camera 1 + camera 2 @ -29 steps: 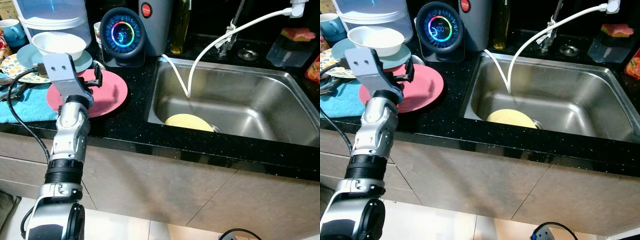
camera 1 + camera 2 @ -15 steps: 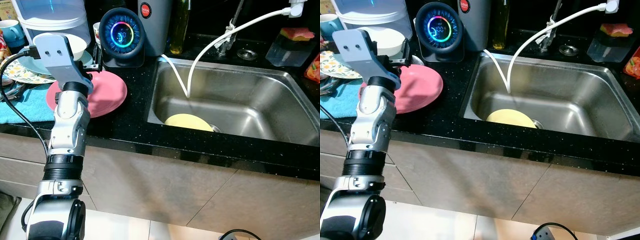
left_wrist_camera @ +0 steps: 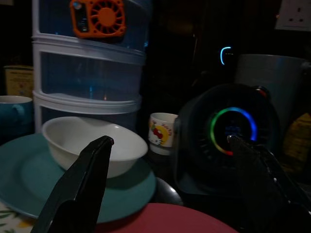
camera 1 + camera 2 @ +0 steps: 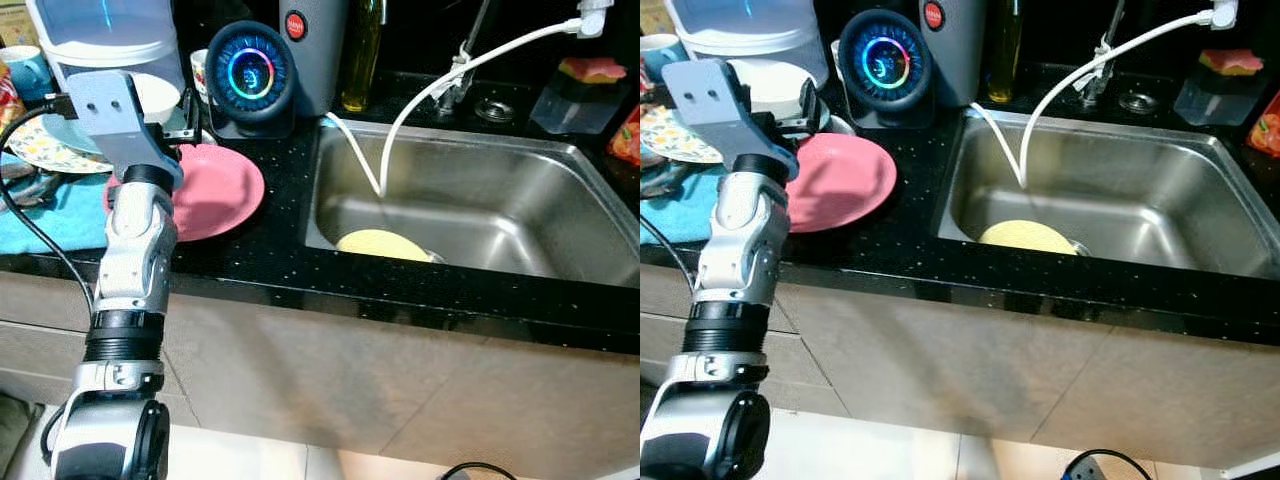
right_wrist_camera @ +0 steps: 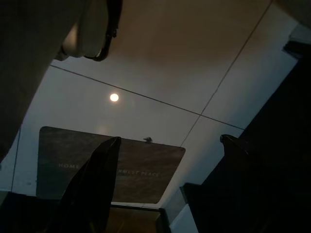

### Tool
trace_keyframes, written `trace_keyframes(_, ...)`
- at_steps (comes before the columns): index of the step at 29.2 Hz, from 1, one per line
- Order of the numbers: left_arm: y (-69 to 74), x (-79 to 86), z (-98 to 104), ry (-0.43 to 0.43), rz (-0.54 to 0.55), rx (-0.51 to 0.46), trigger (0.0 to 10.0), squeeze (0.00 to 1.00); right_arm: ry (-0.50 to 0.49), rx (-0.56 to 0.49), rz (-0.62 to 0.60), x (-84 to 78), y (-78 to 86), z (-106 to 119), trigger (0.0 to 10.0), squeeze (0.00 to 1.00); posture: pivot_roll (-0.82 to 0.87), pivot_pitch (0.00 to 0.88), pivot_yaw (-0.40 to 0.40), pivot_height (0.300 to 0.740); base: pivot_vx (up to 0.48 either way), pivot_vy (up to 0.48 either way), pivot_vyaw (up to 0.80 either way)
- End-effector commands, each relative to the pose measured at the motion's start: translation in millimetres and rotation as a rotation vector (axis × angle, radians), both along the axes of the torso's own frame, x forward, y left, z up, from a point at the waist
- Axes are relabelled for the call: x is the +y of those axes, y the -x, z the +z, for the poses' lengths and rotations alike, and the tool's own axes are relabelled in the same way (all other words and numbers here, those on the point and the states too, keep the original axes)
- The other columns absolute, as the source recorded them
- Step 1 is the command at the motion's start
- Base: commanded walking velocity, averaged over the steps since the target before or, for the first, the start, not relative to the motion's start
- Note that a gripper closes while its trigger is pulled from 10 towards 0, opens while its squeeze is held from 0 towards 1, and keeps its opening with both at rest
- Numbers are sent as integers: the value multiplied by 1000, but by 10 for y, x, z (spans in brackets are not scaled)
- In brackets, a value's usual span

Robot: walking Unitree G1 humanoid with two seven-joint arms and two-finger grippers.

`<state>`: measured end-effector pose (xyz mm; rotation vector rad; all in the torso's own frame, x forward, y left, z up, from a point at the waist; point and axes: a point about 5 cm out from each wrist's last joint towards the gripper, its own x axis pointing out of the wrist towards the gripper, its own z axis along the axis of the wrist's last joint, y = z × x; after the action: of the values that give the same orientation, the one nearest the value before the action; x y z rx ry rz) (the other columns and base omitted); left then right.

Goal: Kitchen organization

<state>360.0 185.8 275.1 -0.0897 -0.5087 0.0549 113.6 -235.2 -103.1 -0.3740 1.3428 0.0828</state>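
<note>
The left gripper [image 3: 167, 145] is raised over the near-left part of the black desk [image 4: 280, 215], its two black fingers spread wide with nothing between them. Just below and ahead of it lies the pink plate [image 4: 215, 190], flat on the desk and apart from the fingers. Beyond the fingers, the white bowl [image 3: 95, 143] sits on a teal plate [image 3: 29, 179], with a small printed mug [image 3: 163, 132] beside it and a round black speaker with a glowing ring [image 4: 250, 75] to the right. A blue towel [image 4: 55, 205] lies at the left edge of the desk, near a floral plate [image 4: 40, 148].

In the steel sink [image 4: 500, 200] a yellow plate [image 4: 382, 245] rests at the bottom, near a white hose [image 4: 400, 120].

The right gripper [image 5: 167, 179] hangs low over a tiled floor [image 5: 160, 73] and a brown mat [image 5: 146, 170], its fingers apart and empty.
</note>
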Motion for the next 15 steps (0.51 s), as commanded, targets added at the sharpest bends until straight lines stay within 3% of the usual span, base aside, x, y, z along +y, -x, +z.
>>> trace_keyframes(1, 14, 47, -18, -14, 20, 11, 10000, 0, -3, 16, -6, 7, 60, -18, 10000, 0, 109, 60, -37, 740, 0, 315, 0)
trace_keyframes(15, 7, 9, -53, -2, 10, 25, 10000, 0, -3, 22, -2, 10, 77, -24, 10000, 0, 108, 64, -37, 740, 0, 311, 0)
